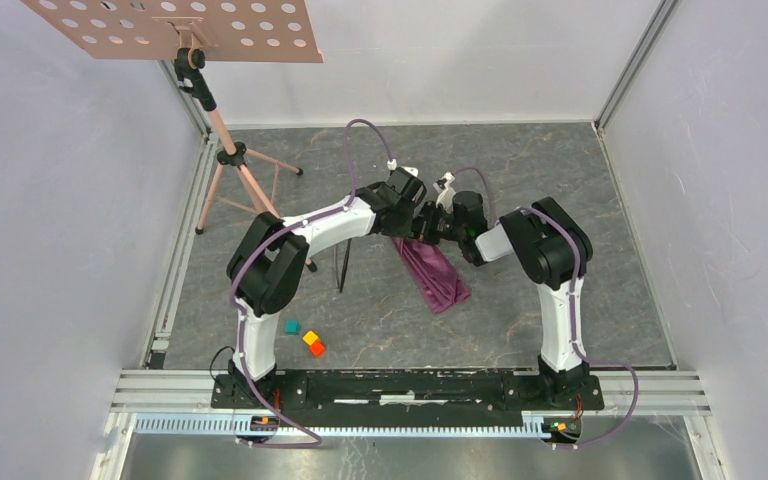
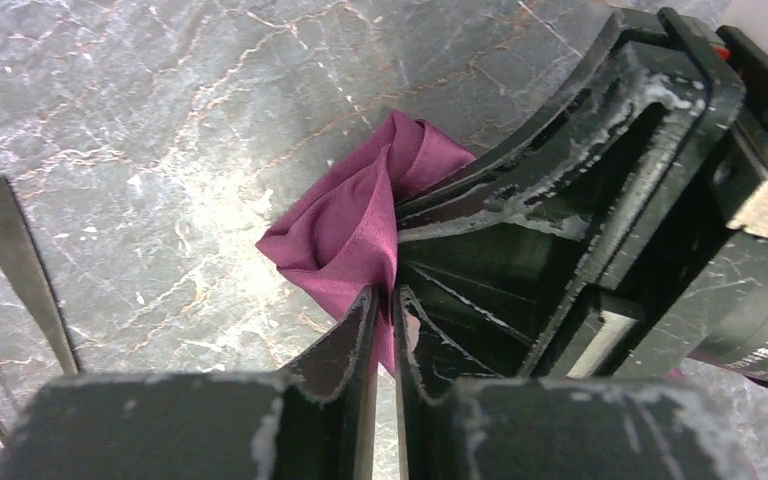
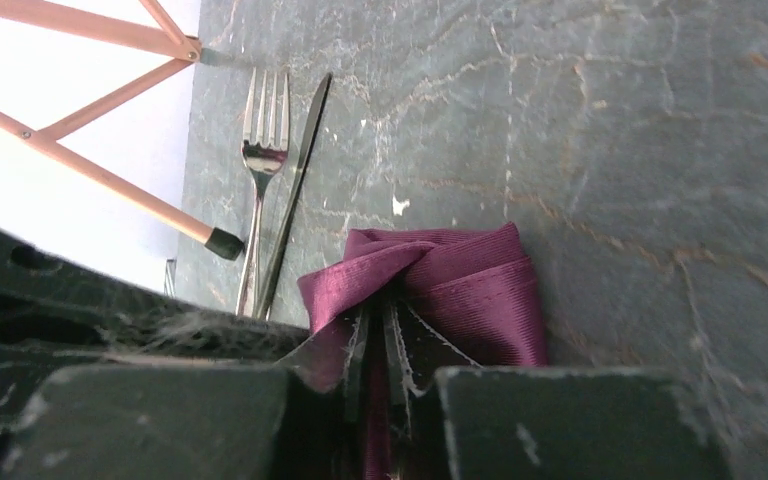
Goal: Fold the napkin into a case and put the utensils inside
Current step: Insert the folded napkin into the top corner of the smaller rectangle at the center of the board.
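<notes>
Two clamped on napkin [image 1: 440,278] edge: L claw [image 2: 387,297], R claw [image 3: 376,312]; utensils [image 3: 262,155] lie apart, to its left.

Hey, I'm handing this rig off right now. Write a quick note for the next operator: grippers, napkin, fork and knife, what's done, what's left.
Left gripper: shut on the far end of the napkin.
Right gripper: shut on the same end, tip to tip with the left.
Napkin: bunched into a narrow strip, trailing from the grippers toward the arm bases.
Fork and knife: side by side on the table, left of the napkin and apart from it, untouched.
Done: both arms grip the cloth.
Left: no case is visible yet, so shape one, then put both utensils inside.
</notes>
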Action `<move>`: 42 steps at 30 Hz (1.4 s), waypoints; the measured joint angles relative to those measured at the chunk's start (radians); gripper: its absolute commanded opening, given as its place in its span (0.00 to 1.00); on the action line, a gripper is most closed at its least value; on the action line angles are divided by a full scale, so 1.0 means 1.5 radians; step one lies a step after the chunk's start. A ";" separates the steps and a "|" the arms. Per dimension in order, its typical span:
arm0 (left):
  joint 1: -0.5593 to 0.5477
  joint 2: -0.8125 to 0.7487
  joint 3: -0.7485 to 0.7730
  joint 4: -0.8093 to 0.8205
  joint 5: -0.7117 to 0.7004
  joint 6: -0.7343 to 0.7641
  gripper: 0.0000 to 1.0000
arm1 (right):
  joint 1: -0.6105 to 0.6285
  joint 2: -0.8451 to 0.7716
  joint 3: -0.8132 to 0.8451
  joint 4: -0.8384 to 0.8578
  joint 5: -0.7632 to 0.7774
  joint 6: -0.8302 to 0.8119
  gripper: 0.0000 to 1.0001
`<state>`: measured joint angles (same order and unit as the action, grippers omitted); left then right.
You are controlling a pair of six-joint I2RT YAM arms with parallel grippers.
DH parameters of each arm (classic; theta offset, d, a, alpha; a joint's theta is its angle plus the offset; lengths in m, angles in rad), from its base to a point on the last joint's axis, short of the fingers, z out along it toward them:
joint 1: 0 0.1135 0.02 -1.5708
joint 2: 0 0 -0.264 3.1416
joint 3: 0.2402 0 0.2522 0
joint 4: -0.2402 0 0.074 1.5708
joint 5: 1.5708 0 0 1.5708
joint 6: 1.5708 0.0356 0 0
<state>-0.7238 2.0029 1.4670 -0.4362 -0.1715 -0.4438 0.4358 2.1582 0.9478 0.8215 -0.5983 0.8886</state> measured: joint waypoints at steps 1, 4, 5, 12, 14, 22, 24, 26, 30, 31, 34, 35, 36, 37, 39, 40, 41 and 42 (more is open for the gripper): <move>0.000 0.000 0.000 0.000 0.000 -0.001 0.24 | -0.003 -0.007 -0.006 -0.005 0.000 -0.005 0.17; 0.002 -0.001 0.000 0.000 0.010 -0.001 0.32 | -0.015 -0.043 -0.040 -0.026 -0.005 -0.022 0.23; 0.002 -0.001 -0.001 0.000 0.012 -0.001 0.37 | -0.019 -0.055 -0.050 -0.034 -0.007 -0.028 0.24; 0.007 -0.053 -0.046 0.003 0.017 -0.014 0.49 | -0.039 -0.136 -0.068 -0.105 -0.019 -0.092 0.26; 0.010 -0.077 -0.064 0.004 0.018 -0.016 0.43 | -0.041 -0.148 -0.068 -0.109 -0.022 -0.105 0.20; 0.045 -0.103 -0.091 0.018 0.050 -0.036 0.30 | -0.052 -0.148 -0.067 -0.134 -0.022 -0.132 0.06; 0.053 -0.089 -0.089 0.023 0.054 -0.038 0.30 | -0.051 -0.141 -0.067 -0.135 -0.019 -0.135 0.06; 0.057 -0.062 -0.081 0.027 0.061 -0.042 0.30 | -0.046 -0.130 -0.066 -0.140 -0.012 -0.137 0.05; 0.052 -0.002 -0.056 0.030 0.069 -0.043 0.29 | -0.016 -0.096 -0.049 -0.141 0.022 -0.133 0.04; 0.049 0.008 -0.051 0.030 0.069 -0.043 0.28 | -0.007 -0.089 -0.039 -0.140 0.028 -0.131 0.04; 0.045 0.020 -0.034 0.015 0.052 -0.043 0.27 | 0.010 -0.079 -0.024 -0.126 0.052 -0.121 0.06; 0.046 0.020 -0.034 0.016 0.050 -0.044 0.27 | 0.011 -0.079 -0.024 -0.126 0.057 -0.117 0.08; 0.046 0.020 -0.034 0.016 0.048 -0.044 0.28 | 0.011 -0.079 -0.024 -0.128 0.059 -0.117 0.10; 0.045 0.020 -0.035 0.018 0.046 -0.044 0.28 | 0.011 -0.081 -0.024 -0.132 0.062 -0.119 0.13; 0.045 0.016 -0.042 0.023 0.046 -0.044 0.32 | 0.010 -0.092 -0.024 -0.152 0.065 -0.130 0.21; 0.045 0.010 -0.049 0.026 0.047 -0.044 0.35 | 0.009 -0.105 -0.024 -0.174 0.064 -0.144 0.26; 0.045 0.003 -0.058 0.027 0.049 -0.044 0.39 | 0.009 -0.120 -0.024 -0.196 0.063 -0.158 0.31; 0.044 -0.009 -0.071 0.028 0.052 -0.044 0.43 | 0.008 -0.135 -0.025 -0.216 0.064 -0.172 0.36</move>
<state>-0.6575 1.9892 1.3609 -0.3946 -0.0933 -0.5098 0.4484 1.9553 0.9104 0.4973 -0.5026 0.6304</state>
